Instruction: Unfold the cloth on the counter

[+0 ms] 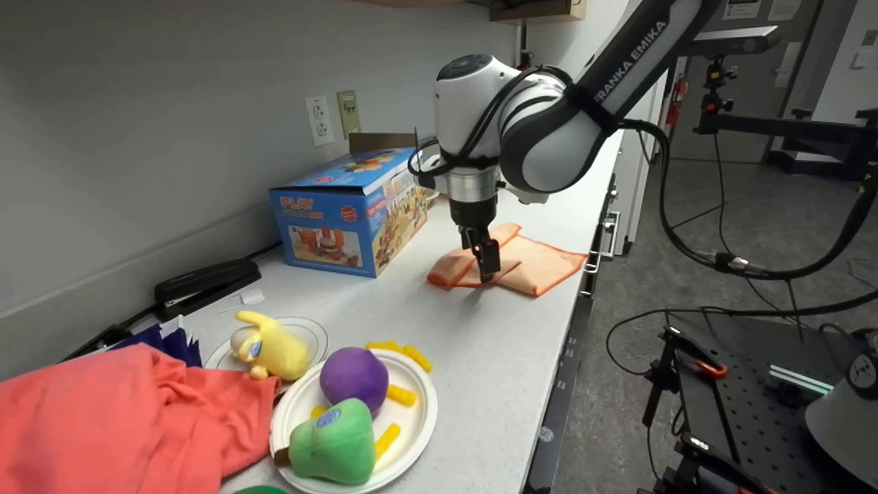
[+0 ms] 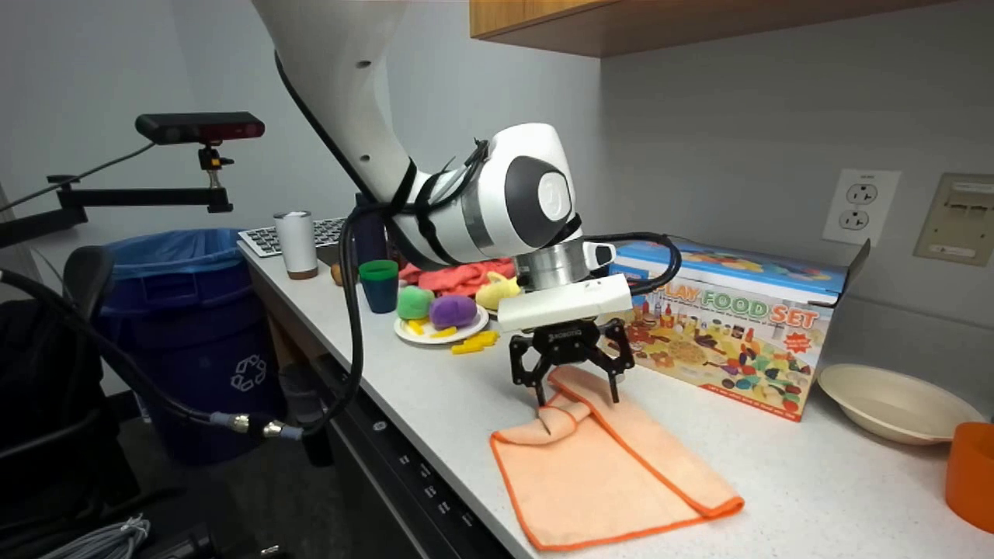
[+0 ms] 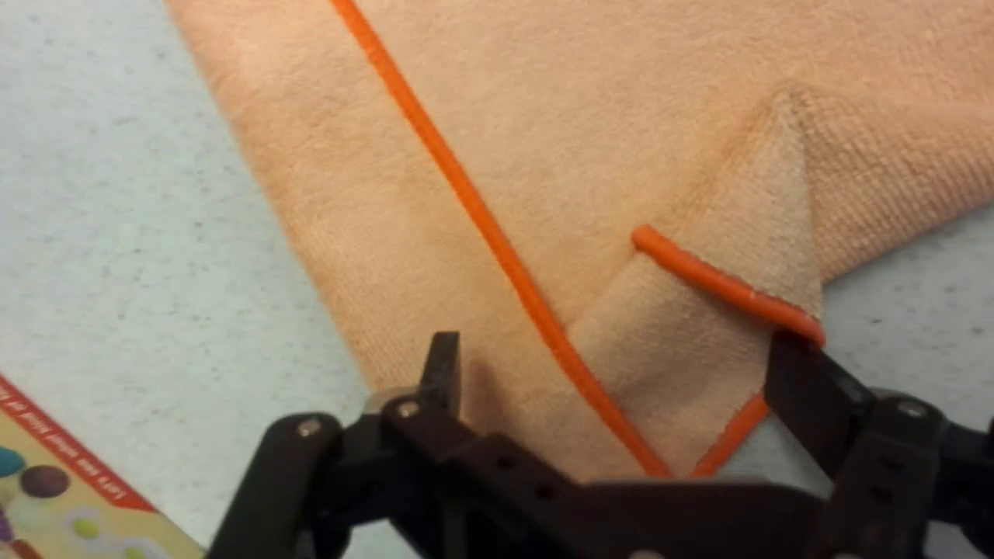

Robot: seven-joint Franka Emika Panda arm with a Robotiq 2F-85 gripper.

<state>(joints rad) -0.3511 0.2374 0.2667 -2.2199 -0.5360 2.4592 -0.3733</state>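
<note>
Nearest the lens, in the wrist view, is the gripper, its jaws spread wide and pointing down over one end of the salmon-orange cloth. One fingertip stands right at the orange hem of a turned-over corner; whether the two touch is hard to tell. The cloth lies on the light counter, partly unfolded: a broad part is flat near the counter's front edge, a long strip is doubled over on the side facing the colourful toy box, and the end under the gripper is rumpled. The box stands near the cloth, toward the grey wall, with a beige bowl just beside it and an orange cup next to that. Farther along, a white plate holds a green plush pear and a purple plush ball, with yellow sticks on it and beside it. Near the plate are a yellow plush toy and a bunched coral-red fabric; a black stapler lies by the wall. Past the counter's front edge stands a blue bin.
</note>
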